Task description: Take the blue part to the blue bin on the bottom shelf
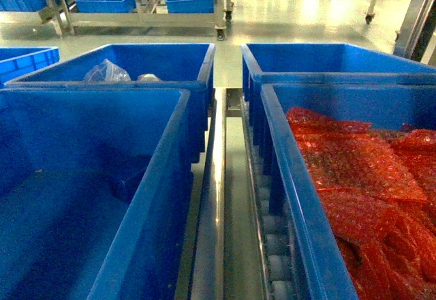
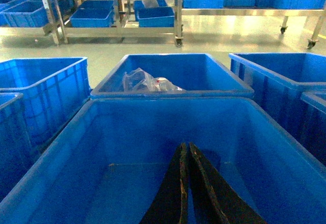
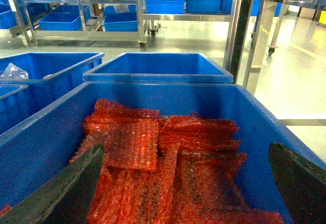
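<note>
Left gripper [image 2: 184,183]: two long flat blades, matte black w/ worn, paler edges, tapering upward. Right gripper [image 3: 188,183]: fingers [image 3: 66,191] dark, prob. black w/ greenish cast, broad wedge shapes; blurry. No cables/screws seen.

A warehouse or factory parts store: large blue plastic bins [image 1: 136,177] sit in rows on a roller rack [image 1: 276,259], wheeled stainless-steel shelving [image 2: 117,10] at 12 o'clock carries more bins over glossy pale-green floor [image 1: 300,27]

No legible text, label or number anywhere (bins and racks all unmarked)
</note>
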